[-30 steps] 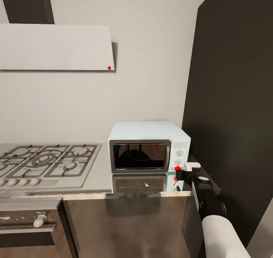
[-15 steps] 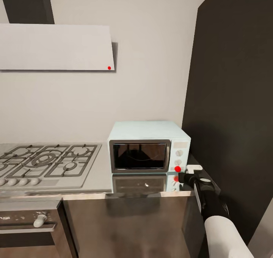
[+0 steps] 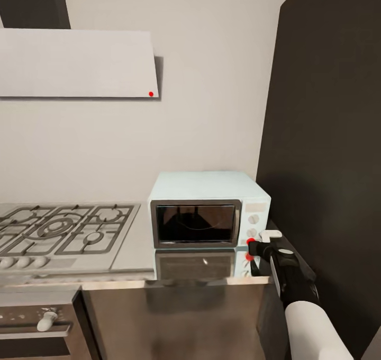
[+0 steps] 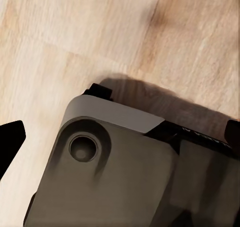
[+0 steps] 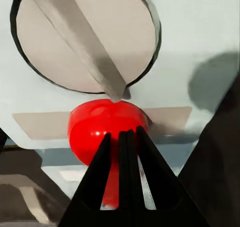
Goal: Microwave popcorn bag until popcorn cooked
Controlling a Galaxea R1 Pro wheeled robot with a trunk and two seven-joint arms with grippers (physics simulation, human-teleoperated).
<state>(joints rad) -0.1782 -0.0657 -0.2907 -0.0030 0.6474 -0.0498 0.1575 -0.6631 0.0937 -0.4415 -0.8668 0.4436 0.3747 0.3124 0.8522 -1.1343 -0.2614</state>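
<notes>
The pale blue microwave (image 3: 206,188) stands on the grey countertop (image 3: 138,243) with its dark glass door closed. My right gripper (image 3: 255,245) is at the lower end of the microwave's right panel. Seen from the right wrist, that gripper (image 5: 127,137) is shut, its fingertips pressed together against a red button (image 5: 100,124) just under a round knob (image 5: 85,37). In the left wrist view, my left gripper (image 4: 120,137) hangs open over the wooden floor (image 4: 75,32) and the robot's grey base (image 4: 110,177). The popcorn bag is out of view.
A gas hob (image 3: 63,229) lies left of the microwave, under a white hood (image 3: 74,64). A tall dark cabinet wall (image 3: 328,138) stands close on the microwave's right side. A built-in oven with a white knob (image 3: 46,319) sits under the hob.
The camera has shifted a little, so the microwave looks slightly larger and lower. My right gripper has stayed with its tips at the red button.
</notes>
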